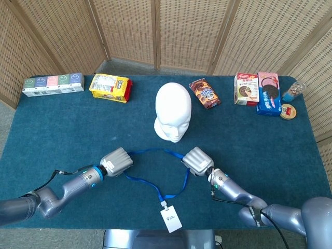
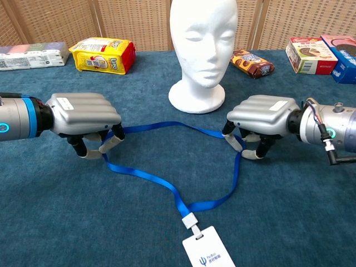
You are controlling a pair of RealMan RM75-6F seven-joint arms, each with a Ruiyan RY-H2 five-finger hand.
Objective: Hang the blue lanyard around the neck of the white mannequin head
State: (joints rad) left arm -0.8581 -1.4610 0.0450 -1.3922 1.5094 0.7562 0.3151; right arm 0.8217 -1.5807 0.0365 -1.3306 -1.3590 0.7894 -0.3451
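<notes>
The white mannequin head [image 1: 173, 111] [image 2: 203, 50] stands upright at the table's middle, facing me. In front of it the blue lanyard [image 1: 155, 153] [image 2: 167, 129] lies in a loop on the cloth, its white badge [image 1: 170, 218] [image 2: 207, 253] nearest me. My left hand [image 1: 116, 162] [image 2: 83, 117] pinches the loop's left side, knuckles up. My right hand [image 1: 197, 161] [image 2: 261, 117] pinches the loop's right side the same way. The strap stretches between both hands, just clear of the mannequin's base.
Along the back of the blue cloth lie a row of small cartons [image 1: 53, 84], a yellow snack bag [image 1: 109, 87], a brown cookie pack [image 1: 204, 93], two biscuit boxes [image 1: 258, 89] and a small jar [image 1: 293, 92]. A wicker screen stands behind.
</notes>
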